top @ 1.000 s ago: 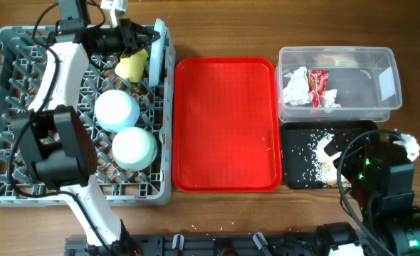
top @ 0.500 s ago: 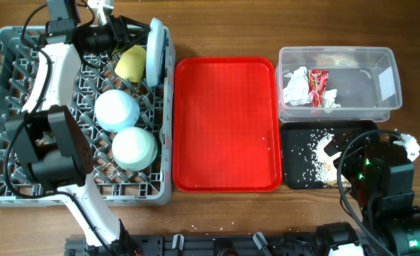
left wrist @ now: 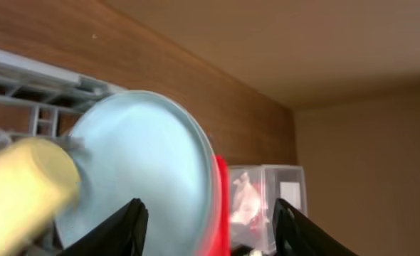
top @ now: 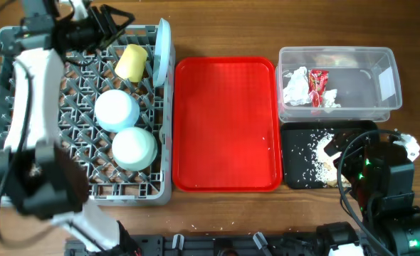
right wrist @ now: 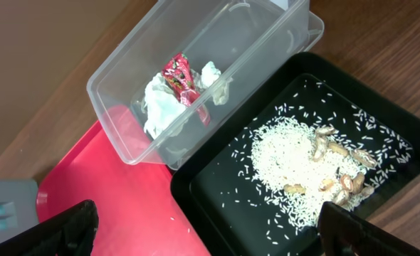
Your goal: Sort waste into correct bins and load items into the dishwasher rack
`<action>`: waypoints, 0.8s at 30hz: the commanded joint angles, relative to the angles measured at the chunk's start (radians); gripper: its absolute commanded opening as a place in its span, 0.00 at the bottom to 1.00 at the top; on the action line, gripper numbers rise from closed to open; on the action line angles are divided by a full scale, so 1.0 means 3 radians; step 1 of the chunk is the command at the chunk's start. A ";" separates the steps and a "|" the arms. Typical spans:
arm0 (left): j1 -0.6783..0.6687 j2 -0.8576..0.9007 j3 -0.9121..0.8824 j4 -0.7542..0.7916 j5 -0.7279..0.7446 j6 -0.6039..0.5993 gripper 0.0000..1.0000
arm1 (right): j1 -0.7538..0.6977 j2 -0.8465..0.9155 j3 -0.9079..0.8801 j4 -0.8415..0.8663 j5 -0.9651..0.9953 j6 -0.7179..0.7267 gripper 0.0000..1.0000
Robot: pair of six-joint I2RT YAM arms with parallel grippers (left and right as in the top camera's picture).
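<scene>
The grey dishwasher rack (top: 3,107) holds a light blue plate (top: 161,50) on edge at its right wall. Beside the plate lies a yellow cup (top: 132,62), and two bowls (top: 117,110) (top: 134,147) sit upside down. My left gripper (top: 123,30) hovers over the rack's far edge, open and apart from the plate. In the left wrist view the plate (left wrist: 146,163) and cup (left wrist: 25,186) lie beyond the open gripper (left wrist: 210,231). My right gripper (right wrist: 210,235) is open above the black tray (right wrist: 217,192) of rice scraps (right wrist: 288,153). The clear tub (top: 359,85) holds the napkin (top: 295,87) and red wrapper (top: 317,82).
A large red tray (top: 228,124) lies between the rack and the two bins, with a few rice grains on it. The right arm (top: 381,185) stands at the table's front right corner, over the black tray's (top: 299,178) near end.
My left gripper has opened, let go of the plate and drawn back to the left. The plate stays on edge in the rack. The right arm has not moved.
</scene>
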 commanded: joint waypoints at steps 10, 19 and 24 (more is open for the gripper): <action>-0.1717 -0.0774 0.0015 -0.0381 -0.2372 0.0018 0.14 | -0.0019 0.0004 0.0047 0.0001 -0.0031 0.0025 1.00; -0.1928 0.0421 0.0015 0.0224 -0.3563 0.0018 0.17 | -0.0019 0.0004 0.0047 0.0001 -0.0031 0.0027 0.99; -0.1500 0.0125 0.0015 0.0072 -0.3688 -0.0090 0.46 | -0.0019 0.0004 0.0047 0.0001 -0.0031 0.0025 1.00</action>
